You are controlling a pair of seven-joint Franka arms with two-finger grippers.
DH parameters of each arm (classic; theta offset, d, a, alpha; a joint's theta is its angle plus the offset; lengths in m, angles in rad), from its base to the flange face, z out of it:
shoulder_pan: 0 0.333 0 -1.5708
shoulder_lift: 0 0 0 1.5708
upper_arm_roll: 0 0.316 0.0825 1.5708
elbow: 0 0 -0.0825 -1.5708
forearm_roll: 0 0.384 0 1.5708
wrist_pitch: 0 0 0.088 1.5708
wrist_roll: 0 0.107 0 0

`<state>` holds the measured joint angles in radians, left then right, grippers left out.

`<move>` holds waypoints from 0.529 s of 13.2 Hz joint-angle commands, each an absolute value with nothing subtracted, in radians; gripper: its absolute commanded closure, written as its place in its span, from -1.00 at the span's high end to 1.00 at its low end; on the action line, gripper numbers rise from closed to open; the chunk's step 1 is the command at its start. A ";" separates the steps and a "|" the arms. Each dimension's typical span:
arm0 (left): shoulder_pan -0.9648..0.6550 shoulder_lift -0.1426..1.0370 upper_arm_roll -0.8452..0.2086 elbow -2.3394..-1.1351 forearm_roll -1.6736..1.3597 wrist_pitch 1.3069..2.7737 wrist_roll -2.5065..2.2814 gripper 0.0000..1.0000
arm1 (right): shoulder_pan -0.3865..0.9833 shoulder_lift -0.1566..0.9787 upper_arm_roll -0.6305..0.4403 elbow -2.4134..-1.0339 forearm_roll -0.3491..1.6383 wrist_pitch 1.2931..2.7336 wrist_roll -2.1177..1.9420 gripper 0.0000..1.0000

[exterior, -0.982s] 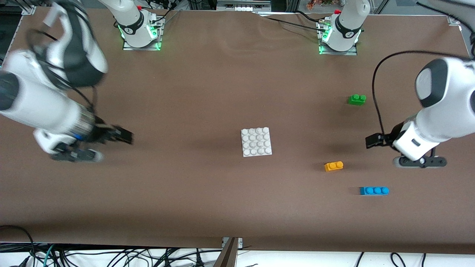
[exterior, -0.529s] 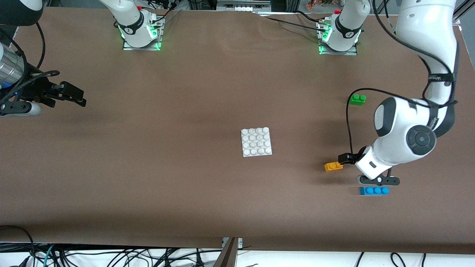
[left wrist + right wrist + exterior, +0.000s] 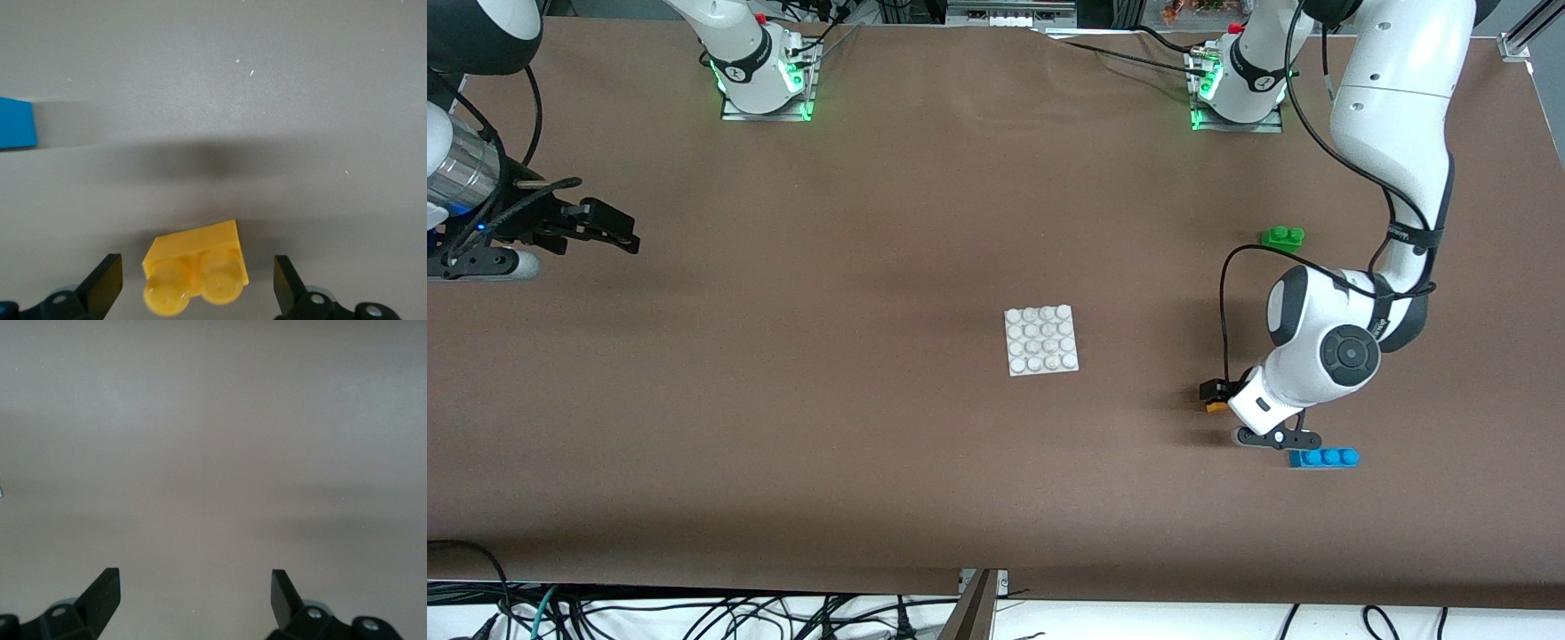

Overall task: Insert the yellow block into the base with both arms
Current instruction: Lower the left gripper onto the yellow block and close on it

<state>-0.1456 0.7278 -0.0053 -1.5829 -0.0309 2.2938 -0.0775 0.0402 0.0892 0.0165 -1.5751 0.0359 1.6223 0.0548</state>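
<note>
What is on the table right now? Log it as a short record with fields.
yellow block: on table, below the open fingers of the left gripper, not gripped
base: mid-table, bare
green brick: toward left arm's end, farther from camera than yellow block
blue brick: nearest camera, beside left gripper
right gripper: open, over bare table at right arm's end, waiting

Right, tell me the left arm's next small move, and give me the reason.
Probably lower the open fingers further over the yellow block. In the left wrist view the left gripper is open with the block lying below its fingers, apparently not yet touched, on the table. The base sits bare toward the table's middle, and the right gripper waits open over the right arm's end.
</note>
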 commanded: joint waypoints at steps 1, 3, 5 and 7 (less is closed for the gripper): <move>-0.159 0.736 -0.002 -1.597 -0.051 2.335 -0.087 1.00 | 0.044 0.045 -0.001 -1.618 0.015 1.631 0.055 1.00; -0.163 0.745 -0.002 -1.603 -0.051 2.336 -0.087 1.00 | 0.043 0.043 -0.003 -1.620 -0.005 1.631 0.057 1.00; -0.161 0.747 0.000 -1.611 -0.051 2.336 -0.087 1.00 | 0.044 0.043 -0.003 -1.623 -0.005 1.629 0.055 1.00; -0.152 0.750 0.000 -1.612 -0.051 2.336 -0.089 1.00 | 0.044 0.044 -0.003 -1.624 -0.006 1.629 0.055 1.00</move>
<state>-0.1536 0.7546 -0.0041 -1.5992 -0.0311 2.3192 -0.0874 0.0406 0.0788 -0.0007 -1.5867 0.0061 1.6223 0.0548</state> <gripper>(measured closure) 0.000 0.000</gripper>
